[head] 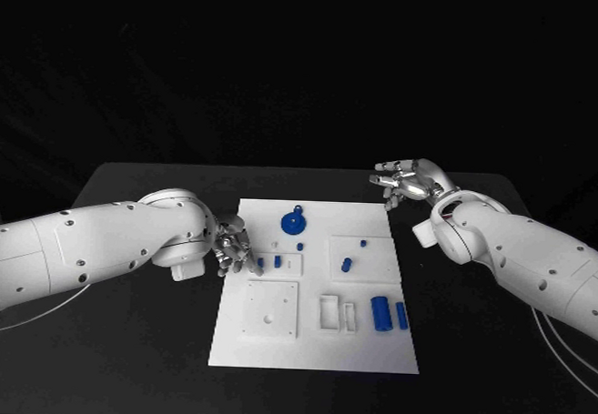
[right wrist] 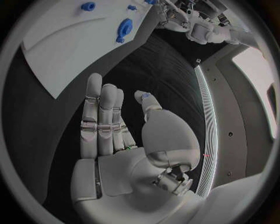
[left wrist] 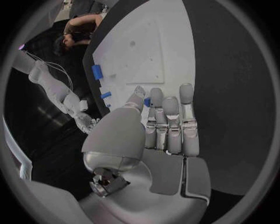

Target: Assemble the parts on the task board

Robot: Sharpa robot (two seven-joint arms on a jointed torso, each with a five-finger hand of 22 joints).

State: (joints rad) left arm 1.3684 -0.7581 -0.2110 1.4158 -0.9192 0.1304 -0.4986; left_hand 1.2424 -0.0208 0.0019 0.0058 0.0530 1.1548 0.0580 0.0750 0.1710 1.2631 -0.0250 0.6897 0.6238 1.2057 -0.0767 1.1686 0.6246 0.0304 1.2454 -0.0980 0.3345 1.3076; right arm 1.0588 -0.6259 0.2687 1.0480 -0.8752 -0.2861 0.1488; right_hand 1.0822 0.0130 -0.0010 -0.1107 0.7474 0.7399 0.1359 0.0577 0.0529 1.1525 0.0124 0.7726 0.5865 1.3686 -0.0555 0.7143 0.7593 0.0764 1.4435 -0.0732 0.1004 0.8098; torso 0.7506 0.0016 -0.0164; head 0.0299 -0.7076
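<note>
The black tabletop (head: 136, 347) carried the white task board (head: 314, 340) between my hands. My left hand (head: 232, 248) hovered at its edge, fingers (left wrist: 169, 116) bent and slightly apart, holding nothing, small blue parts (head: 269, 261) just beside them. My right hand (head: 407, 180) hung off the board's far corner, fingers (right wrist: 102, 116) extended, empty; the round blue part (head: 293, 223) lay near.

We saw that the task board (head: 373, 346) looked like smooth white plastic, flat and not shiny. The small blue parts (head: 293, 223) looked like smooth plastic too. The table (head: 136, 347) was black and dull. Both arms had smooth white shells, and the left hand (left wrist: 166, 121) and right hand (right wrist: 111, 121) looked like silvery metal.
</note>
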